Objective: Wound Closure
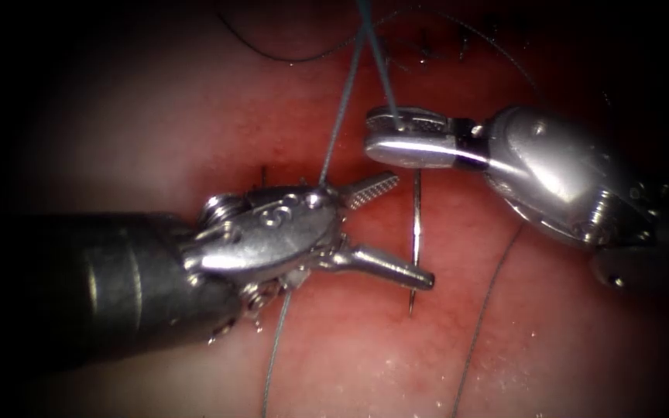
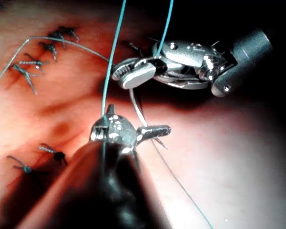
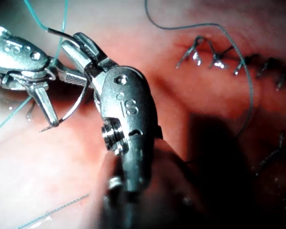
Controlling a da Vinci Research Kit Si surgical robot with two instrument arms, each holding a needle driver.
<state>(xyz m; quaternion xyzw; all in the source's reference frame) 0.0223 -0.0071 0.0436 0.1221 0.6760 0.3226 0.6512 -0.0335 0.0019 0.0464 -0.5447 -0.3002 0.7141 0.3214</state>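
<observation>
**Needle held by the right tool above the tissue**

The left tool (image 1: 396,232) is seen at the left with its jaws spread apart, and nothing is gripped between them; its lower jaw lies across the needle's lower part. The needle (image 1: 416,232) hangs between the two tools, curved downward, with its point free just above the tissue (image 1: 156,131), not inside it. The right tool (image 1: 396,135) is closed on the needle near its thread end. The thread (image 1: 342,108) runs upward from there. Finished stitches (image 3: 214,59) are seen on the tissue.
</observation>
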